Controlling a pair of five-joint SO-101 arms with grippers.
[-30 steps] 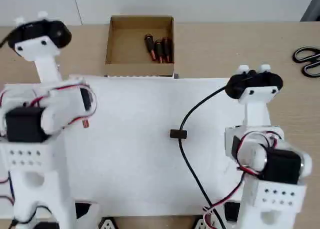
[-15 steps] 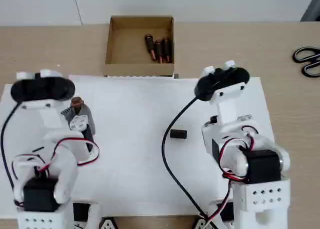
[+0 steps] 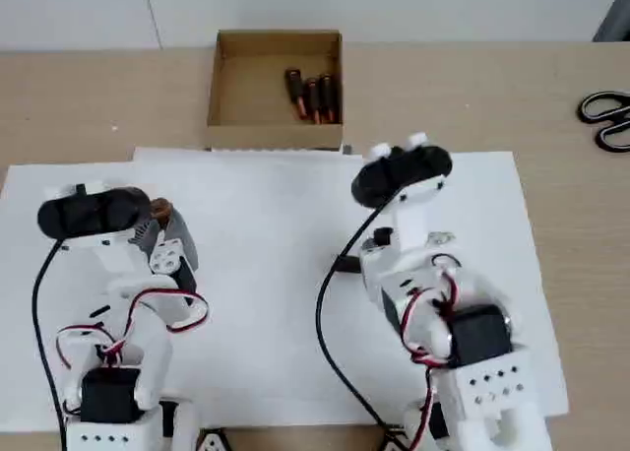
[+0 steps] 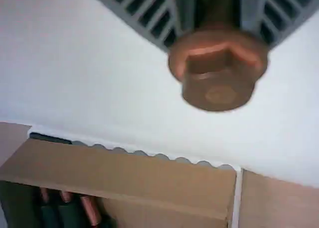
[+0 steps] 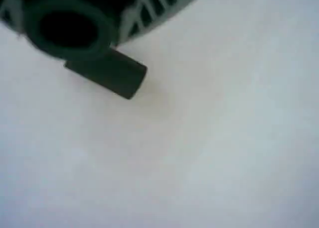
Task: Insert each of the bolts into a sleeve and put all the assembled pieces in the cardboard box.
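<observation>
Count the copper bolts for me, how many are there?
4. One bolt is held in the left gripper over the white paper. Three more lie side by side in the cardboard box. Others may be hidden.

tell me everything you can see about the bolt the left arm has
The bolt is copper-coloured, metallic-looking, with a hexagonal head and a round flange, head end facing the wrist camera. The left gripper is shut on its shank, holding it over the white paper, apart from the cardboard box.
</observation>
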